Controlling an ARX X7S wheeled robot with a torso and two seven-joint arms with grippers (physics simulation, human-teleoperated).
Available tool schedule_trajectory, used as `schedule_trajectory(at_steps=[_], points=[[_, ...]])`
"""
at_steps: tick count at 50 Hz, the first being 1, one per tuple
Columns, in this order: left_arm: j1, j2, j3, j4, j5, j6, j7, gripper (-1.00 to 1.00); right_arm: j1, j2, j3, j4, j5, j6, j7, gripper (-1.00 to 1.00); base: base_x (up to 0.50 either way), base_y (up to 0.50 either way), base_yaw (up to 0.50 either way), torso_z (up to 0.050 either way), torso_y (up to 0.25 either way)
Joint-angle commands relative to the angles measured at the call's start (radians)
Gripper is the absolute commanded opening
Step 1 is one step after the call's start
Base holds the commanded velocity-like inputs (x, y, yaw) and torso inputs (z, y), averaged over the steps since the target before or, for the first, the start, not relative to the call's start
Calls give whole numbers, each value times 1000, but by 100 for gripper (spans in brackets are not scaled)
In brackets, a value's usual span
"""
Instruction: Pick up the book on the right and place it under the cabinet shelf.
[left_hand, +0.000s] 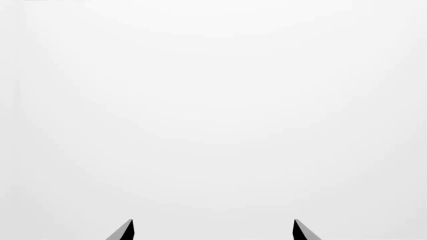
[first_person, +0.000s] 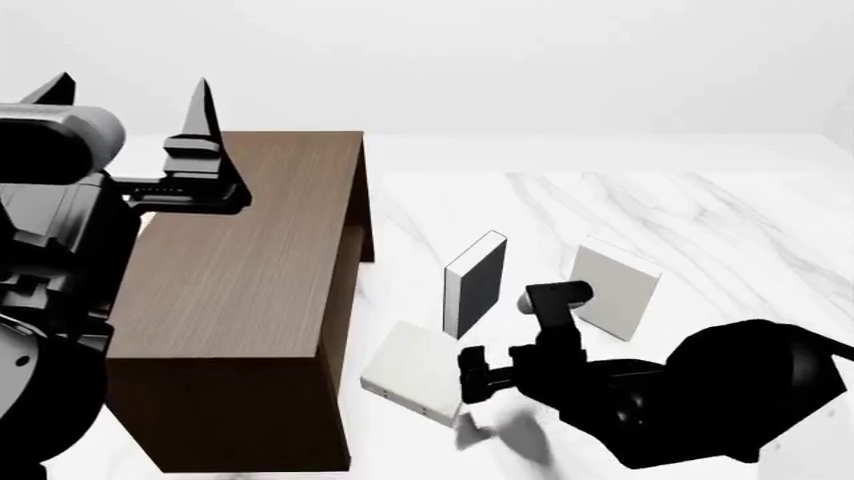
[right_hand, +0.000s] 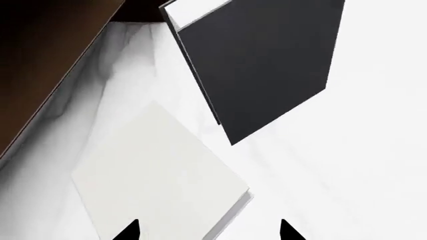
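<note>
Both jaws gape, gripping nothing; only head view shows right-hand pale book (first_person: 615, 288) standing.

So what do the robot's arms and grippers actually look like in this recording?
Both arms are matte black with bulky rounded housings; the left arm carries a grey cylindrical section, the right arm a small grey cylinder. The left gripper and right gripper have thin, pointed black fingers. No cables are visible.
</note>
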Motion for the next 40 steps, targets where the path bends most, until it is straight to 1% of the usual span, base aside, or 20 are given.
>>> schedule_trajectory(at_steps=[1, 8, 11, 14, 21, 28, 40], points=[[-4, -4, -10, 4, -12, 2, -3, 100, 150, 33, -127, -290, -210, -265, 176, 100, 0, 0, 0, 0, 0], [-16, 0, -11, 20, -24, -3, -15, 100, 172, 49, -221, -433, -393, -523, 414, 100, 0, 0, 0, 0, 0], [-42, 3, -31, 38, -56, -32, -37, 100, 175, 111, -173, -453, -554, -532, 590, 100, 0, 0, 0, 0, 0], [-84, 4, -51, 65, -105, -75, -65, 100, 144, 146, -138, -438, -640, -527, 675, 100, 0, 0, 0, 0, 0], [-176, 1, -70, 79, -168, -141, -112, 100, 77, 209, -64, -388, -693, -512, 738, 100, 0, 0, 0, 0, 0], [-219, 3, -77, 73, -204, -169, -133, 100, 31, 221, -34, -342, -709, -490, 768, 100, 0, 0, 0, 0, 0], [-254, -7, -90, 73, -244, -199, -159, 100, -40, 226, 24, -282, -712, -465, 756, 100, 0, 0, 0, 0, -136]])
